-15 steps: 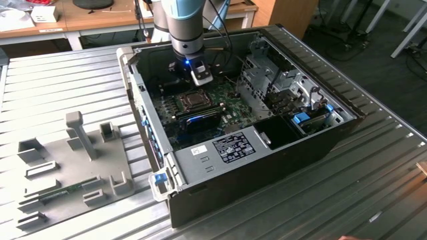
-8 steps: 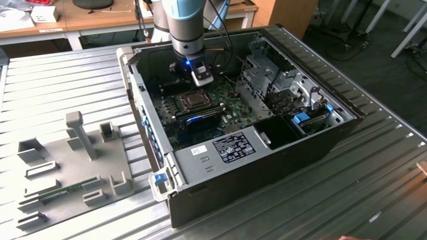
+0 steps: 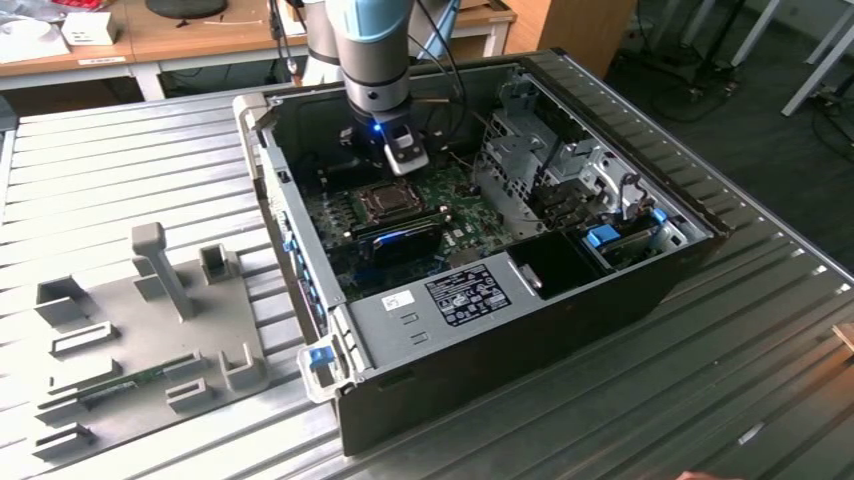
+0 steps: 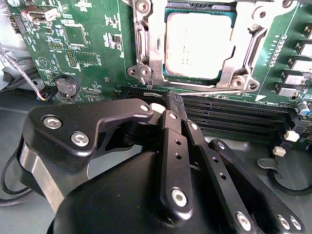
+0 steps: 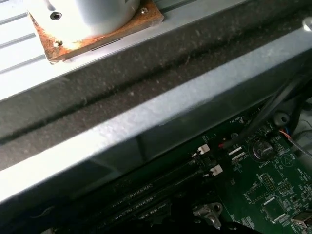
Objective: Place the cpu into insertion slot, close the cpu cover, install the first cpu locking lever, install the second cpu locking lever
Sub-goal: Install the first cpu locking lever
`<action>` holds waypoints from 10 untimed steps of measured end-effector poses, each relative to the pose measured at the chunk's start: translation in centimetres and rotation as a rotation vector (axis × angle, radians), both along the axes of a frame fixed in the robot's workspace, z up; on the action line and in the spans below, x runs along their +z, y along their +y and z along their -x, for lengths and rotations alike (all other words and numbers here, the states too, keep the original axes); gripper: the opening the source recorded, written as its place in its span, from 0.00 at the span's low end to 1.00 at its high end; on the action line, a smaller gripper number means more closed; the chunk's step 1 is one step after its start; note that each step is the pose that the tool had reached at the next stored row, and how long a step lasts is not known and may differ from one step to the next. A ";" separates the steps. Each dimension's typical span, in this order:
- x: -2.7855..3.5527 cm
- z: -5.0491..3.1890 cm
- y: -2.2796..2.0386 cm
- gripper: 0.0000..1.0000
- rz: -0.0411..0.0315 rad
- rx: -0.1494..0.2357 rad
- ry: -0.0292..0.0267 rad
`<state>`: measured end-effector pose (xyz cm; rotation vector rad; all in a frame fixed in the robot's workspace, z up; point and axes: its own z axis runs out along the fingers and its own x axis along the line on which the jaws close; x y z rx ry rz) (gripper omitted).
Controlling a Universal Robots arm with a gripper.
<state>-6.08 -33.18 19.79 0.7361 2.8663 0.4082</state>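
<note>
One cpu (image 4: 197,46) lies flat in the insertion slot (image 4: 146,58).

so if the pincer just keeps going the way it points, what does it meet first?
Probably the thin locking lever along the near edge of the cpu cover. In the second wrist view the pincer points at that edge, over the black memory slots. Depth is unclear, so it may meet those slots first.

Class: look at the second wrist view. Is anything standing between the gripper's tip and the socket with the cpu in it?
Nothing visible does. The gripper sits over the black memory slots, beside the cpu cover framing the cpu; only a thin metal lever runs along that edge.
</note>
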 end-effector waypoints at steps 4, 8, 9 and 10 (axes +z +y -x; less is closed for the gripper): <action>-0.04 0.00 -0.06 0.10 0.0013 0.000 -0.0001; -0.04 0.03 0.06 0.10 0.0014 0.000 -0.0001; -0.04 0.06 0.15 0.10 0.0015 0.000 -0.0002; -0.04 0.08 0.24 0.10 0.0014 0.000 -0.0004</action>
